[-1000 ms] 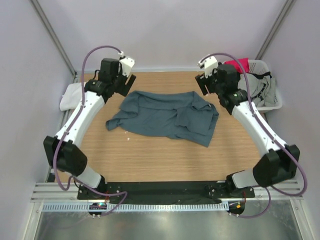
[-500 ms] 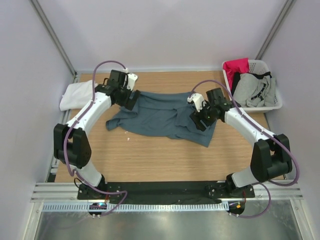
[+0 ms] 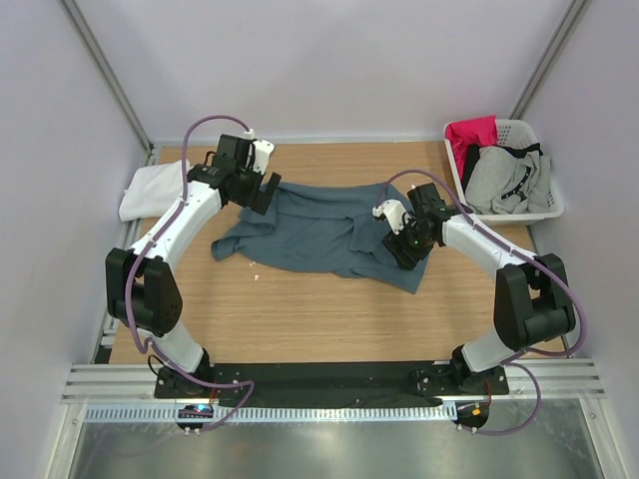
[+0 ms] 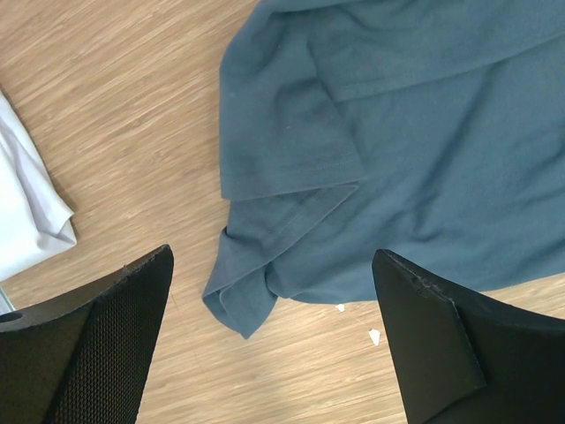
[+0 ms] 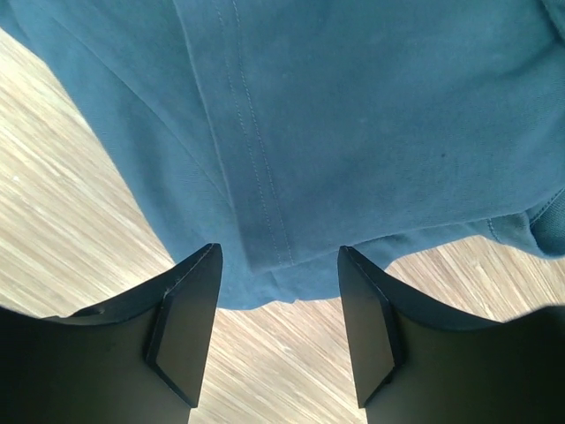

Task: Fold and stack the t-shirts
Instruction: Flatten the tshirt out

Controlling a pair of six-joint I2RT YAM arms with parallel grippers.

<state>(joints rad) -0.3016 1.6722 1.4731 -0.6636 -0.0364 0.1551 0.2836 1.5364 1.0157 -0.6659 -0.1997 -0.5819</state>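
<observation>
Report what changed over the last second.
The left pincer swung down from the far side, opening over a sleeve of the slate-blue t-shirt. The right pincer came down astride its hem, narrowing. Nothing is gripped. The shirt, white t-shirt and basket stayed put.

slate-blue tee (image 3: 319, 235) lies rumpled centrally, white tee (image 3: 150, 190) folded far left.

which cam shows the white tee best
Top external: the white tee shows almost whole, far left. Left wrist catches only a corner; right wrist shows only the blue tee.
</observation>
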